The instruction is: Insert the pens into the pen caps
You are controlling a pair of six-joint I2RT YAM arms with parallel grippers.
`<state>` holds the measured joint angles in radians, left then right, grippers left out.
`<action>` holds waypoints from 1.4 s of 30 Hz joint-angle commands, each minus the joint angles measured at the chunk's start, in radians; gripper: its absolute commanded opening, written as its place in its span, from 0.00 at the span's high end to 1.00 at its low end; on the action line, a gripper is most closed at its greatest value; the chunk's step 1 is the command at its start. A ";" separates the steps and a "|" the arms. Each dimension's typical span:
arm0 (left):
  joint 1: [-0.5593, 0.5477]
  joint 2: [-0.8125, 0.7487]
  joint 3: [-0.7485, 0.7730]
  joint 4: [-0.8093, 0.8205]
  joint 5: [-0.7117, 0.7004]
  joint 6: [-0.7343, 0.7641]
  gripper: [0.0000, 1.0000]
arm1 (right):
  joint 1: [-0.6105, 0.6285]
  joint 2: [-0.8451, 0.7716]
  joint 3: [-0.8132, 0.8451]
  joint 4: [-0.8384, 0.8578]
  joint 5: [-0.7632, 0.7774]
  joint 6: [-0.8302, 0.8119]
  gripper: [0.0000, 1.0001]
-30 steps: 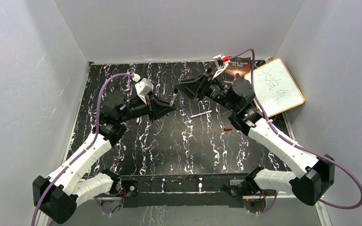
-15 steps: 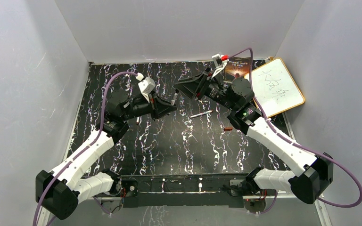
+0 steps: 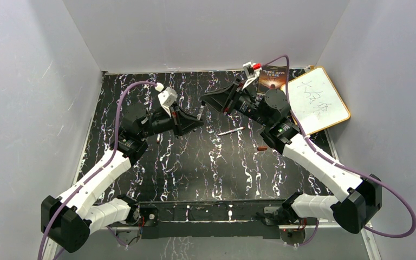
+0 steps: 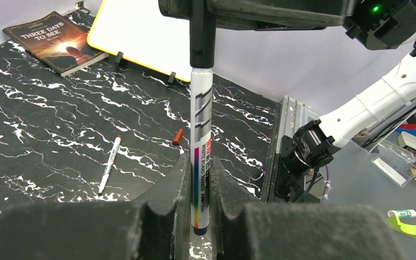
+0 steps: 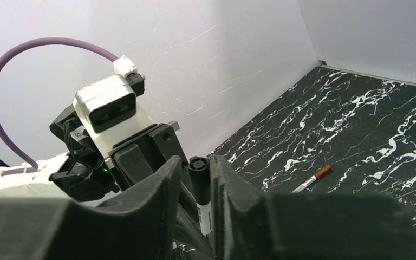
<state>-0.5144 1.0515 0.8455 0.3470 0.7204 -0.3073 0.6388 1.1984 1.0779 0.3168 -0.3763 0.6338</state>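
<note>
Pen (image 4: 201,108) number one stands upright above the far middle of the worktop (image 3: 195,179), held between the two arms. Its barrel is white, printed with grey stripes, a rainbow band and the words "WHITE BOARD MARKER". A black cap (image 4: 202,32) sits on its upper end, in line with the barrel. The left gripper (image 4: 199,168) is clamped on the lower barrel, with a finger pressed to each side. The right gripper (image 5: 196,162) comes in from the right, its jaws narrow with the black cap between them. Whether they press on the cap or stand just off it, I cannot tell.

A second pen (image 3: 231,131) lies flat near the middle of the worktop, slightly toward the right edge, slim and white with a reddish mark near one end. A reddish-brown cap (image 3: 261,148) lies by itself nearer the right edge, apart from that pen. A third pen (image 5: 311,179), white with a reddish-brown end, lies left of the middle. In the top view it is mostly covered by the left arm.

The lower tip of the held pen sticks out past the left fingers and is plain to see. The top of the black cap is cut off by the right gripper's body in the left wrist view. How far the cap is seated cannot be judged. A book (image 3: 272,78) and a whiteboard (image 3: 317,100) sit at the far right corner.
</note>
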 commanded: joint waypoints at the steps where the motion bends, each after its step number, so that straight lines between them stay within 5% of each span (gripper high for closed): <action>1: -0.002 -0.012 0.047 0.052 0.022 -0.018 1.00 | -0.004 -0.003 0.042 0.043 -0.001 0.000 0.83; 4: -0.003 -0.014 0.048 0.066 0.026 -0.031 1.00 | -0.004 -0.004 0.038 0.031 0.003 -0.006 1.00; 16: -0.002 -0.007 0.100 0.060 -0.022 -0.048 1.00 | 0.001 0.050 0.128 -0.192 -0.071 -0.090 1.00; 42: 0.006 0.140 0.343 0.037 -0.099 0.091 1.00 | 0.046 0.057 -0.032 -0.369 -0.117 -0.144 1.00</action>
<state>-0.5175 1.2110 1.0515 0.1539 0.7013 -0.2291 0.6189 1.2240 1.1229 0.2058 -0.3107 0.4942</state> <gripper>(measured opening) 0.091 0.094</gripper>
